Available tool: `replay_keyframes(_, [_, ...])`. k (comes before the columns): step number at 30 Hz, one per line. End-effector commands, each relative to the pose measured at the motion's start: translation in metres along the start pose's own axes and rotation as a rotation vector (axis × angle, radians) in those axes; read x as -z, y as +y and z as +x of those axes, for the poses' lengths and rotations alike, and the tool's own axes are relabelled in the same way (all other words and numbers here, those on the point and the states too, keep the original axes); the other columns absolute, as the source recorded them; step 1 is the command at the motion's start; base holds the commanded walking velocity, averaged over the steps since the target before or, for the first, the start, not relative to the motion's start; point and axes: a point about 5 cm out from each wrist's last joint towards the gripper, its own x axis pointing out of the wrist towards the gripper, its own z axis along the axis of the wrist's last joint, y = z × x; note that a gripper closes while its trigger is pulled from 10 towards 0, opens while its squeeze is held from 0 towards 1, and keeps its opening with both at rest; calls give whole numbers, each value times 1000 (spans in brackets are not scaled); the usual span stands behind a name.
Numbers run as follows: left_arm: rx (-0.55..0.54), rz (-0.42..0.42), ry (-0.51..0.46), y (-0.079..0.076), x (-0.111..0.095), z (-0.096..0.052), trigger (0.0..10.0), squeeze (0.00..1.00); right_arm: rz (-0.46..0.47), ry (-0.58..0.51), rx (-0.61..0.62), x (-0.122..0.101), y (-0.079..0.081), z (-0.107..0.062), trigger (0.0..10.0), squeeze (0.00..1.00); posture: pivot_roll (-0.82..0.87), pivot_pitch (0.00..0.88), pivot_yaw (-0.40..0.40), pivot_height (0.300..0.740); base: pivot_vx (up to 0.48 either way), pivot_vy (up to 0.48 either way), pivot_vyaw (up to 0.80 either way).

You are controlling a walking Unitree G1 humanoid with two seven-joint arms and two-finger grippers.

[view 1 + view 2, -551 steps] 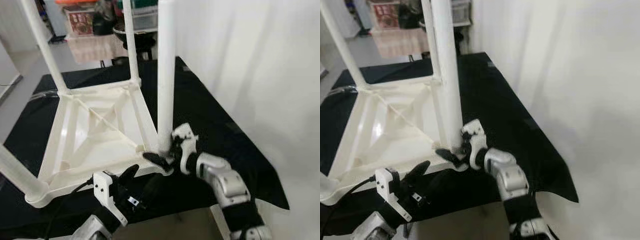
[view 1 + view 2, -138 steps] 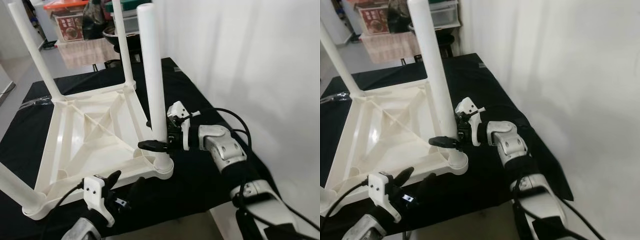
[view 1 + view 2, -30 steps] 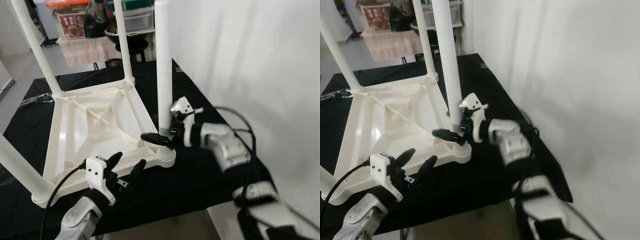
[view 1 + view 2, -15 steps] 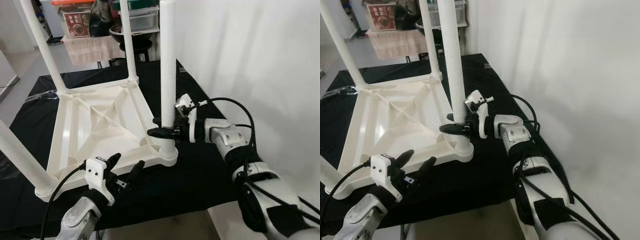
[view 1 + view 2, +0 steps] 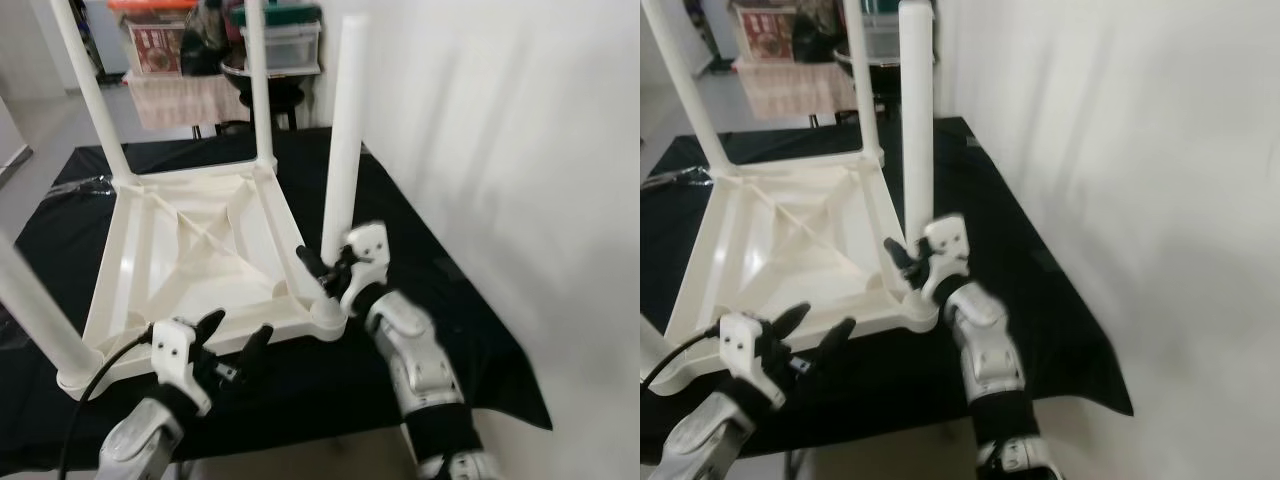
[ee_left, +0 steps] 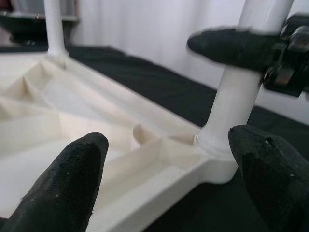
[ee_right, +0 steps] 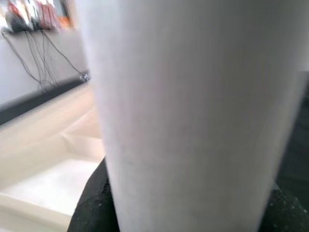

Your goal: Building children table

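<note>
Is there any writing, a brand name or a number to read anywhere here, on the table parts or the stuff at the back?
No text can be read.
Red-and-white printed box on the far shelf: it bears print, too small and blurred to read.
Upturned white plastic children's table and its white tube leg held by the right claw: no markings visible.

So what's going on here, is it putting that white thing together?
Yes. A white children's table lies upside down on a black-covered surface, its legs pointing up. The robot's right gripper is clamped around the base of the near corner leg, which sits in its corner socket but leans a little. The left gripper hovers open just in front of the tabletop's near edge, touching nothing. Three other legs stand in their corners.
</note>
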Motion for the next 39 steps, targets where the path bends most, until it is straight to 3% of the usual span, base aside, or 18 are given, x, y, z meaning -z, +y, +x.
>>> replay_keyframes(1, [5,-4,10,4,-1,-1,10000,0,34,232,-60,45,10,-8,0,0,12,0,21,740,0,0,0])
replay_keyframes(6, [13,-6,20,4,-1,-3,10000,0,43,205,-69,30,5,11,0,0,26,0,26,740,0,0,0])
replay_keyframes(7, [1,-2,17,4,-1,-4,10000,0,58,202,-95,27,9,15,10000,0,29,0,25,740,0,0,0])
replay_keyframes(8, [-5,2,16,4,-2,-5,10000,0,76,194,-119,23,13,16,10000,1000,37,0,19,740,0,0,0])
replay_keyframes(13, [-9,3,16,5,-2,-5,10000,0,86,137,-234,7,18,17,10000,1000,35,0,21,740,0,0,0])
replay_keyframes(14, [-8,3,16,4,-2,-4,10000,0,86,123,-302,2,16,17,10000,1000,41,0,18,740,0,0,0])
replay_keyframes(15, [-5,0,17,4,-1,-3,10000,0,49,97,-397,-10,2,19,10000,1000,47,0,16,740,0,0,0])
replay_keyframes(18, [-4,-1,17,4,-1,-3,10000,0,38,91,-416,-12,-3,20,10000,1000,47,0,16,740,0,0,0])
replay_keyframes(19, [-4,-2,17,4,-1,-3,10000,0,-9,82,-446,-17,-9,21,10000,0,47,0,18,740,0,0,0])
replay_keyframes(20, [-4,-2,17,4,-1,-3,10000,0,-43,75,-524,-24,-15,24,10000,0,47,0,17,740,0,0,0])
replay_keyframes(23, [-4,-3,17,4,-1,-3,10000,0,-66,72,-580,-30,-19,25,10000,0,47,0,17,740,0,0,0])
replay_keyframes(25, [-5,-3,16,4,-1,-2,10000,0,-152,147,-684,-31,-25,27,10000,0,61,0,9,740,0,0,0])
replay_keyframes(29, [-7,-4,16,4,0,-1,10000,0,-188,208,-680,-29,-29,32,10000,0,71,0,2,740,0,0,0])
replay_keyframes(30, [-9,-6,15,4,0,0,10000,0,-146,201,-638,-35,-30,39,1020,0,78,0,-3,740,0,0,0])
replay_keyframes(31, [-9,-6,14,4,1,1,10000,0,-117,194,-631,-37,-32,41,0,0,82,0,-6,740,0,0,0])
replay_keyframes(39, [-7,-4,13,3,1,2,10000,0,-38,176,-609,-36,-41,39,0,0,72,0,-6,740,0,0,0])
